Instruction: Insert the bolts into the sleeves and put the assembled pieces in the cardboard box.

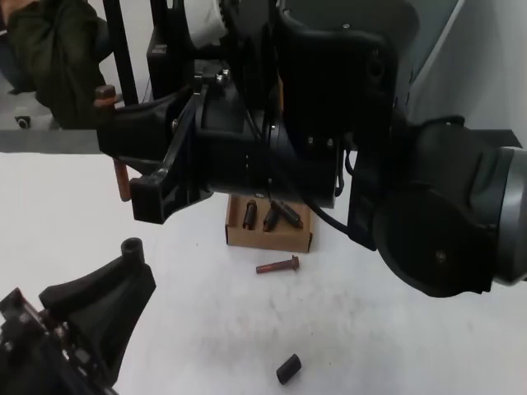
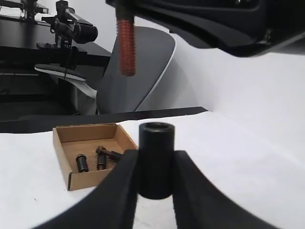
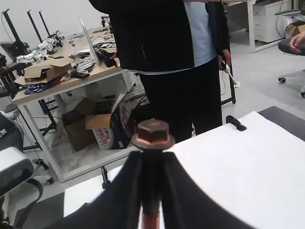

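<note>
My left gripper (image 2: 156, 164) is shut on a black sleeve (image 2: 156, 157), held upright with its open end up; in the high view that sleeve (image 1: 132, 247) sits at the bench's near left. My right gripper (image 3: 151, 164) is shut on a copper bolt (image 3: 151, 134), head up. The bolt's threaded end (image 2: 126, 45) hangs above the sleeve, a little to one side, with a clear gap between them. From the high view the bolt (image 1: 122, 177) is upright, higher than the sleeve. The cardboard box (image 1: 280, 240) holds three assembled pieces (image 1: 271, 216).
A loose copper bolt (image 1: 277, 265) lies on the white bench just in front of the box. A loose black sleeve (image 1: 288, 368) lies nearer the front edge. The right arm's bulk (image 1: 445, 214) hangs over the bench's right side. A person (image 3: 176, 62) stands beyond the bench.
</note>
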Robot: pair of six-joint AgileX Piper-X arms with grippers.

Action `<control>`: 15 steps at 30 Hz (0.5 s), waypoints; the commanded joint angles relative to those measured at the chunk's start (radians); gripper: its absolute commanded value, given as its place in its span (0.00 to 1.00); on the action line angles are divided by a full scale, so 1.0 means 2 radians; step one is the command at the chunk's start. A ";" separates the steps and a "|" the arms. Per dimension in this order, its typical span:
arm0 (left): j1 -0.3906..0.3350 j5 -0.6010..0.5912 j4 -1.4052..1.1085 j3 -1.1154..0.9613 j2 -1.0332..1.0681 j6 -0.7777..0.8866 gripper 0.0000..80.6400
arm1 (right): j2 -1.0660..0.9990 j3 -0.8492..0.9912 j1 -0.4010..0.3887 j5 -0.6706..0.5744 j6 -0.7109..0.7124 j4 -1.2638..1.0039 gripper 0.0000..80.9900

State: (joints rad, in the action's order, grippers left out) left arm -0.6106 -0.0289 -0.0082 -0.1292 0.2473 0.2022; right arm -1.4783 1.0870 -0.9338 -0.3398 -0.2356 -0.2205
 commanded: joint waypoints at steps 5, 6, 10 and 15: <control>-0.002 0.022 -0.036 -0.001 0.047 -0.027 0.02 | 0.019 0.004 -0.002 -0.003 -0.002 0.013 0.01; -0.002 0.025 -0.047 -0.001 0.057 -0.027 0.02 | 0.020 0.004 -0.002 -0.003 -0.002 0.020 0.01; -0.002 0.035 -0.096 -0.001 0.098 -0.027 0.02 | 0.020 0.004 -0.002 -0.004 0.006 0.022 0.01; -0.002 0.048 -0.138 -0.001 0.129 0.006 0.02 | 0.021 0.004 -0.002 -0.005 0.020 0.025 0.01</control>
State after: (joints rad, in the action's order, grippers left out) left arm -0.6106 0.0546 -0.2216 -0.1292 0.4908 0.1832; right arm -1.4554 1.0870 -0.9338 -0.3406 -0.2213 -0.1678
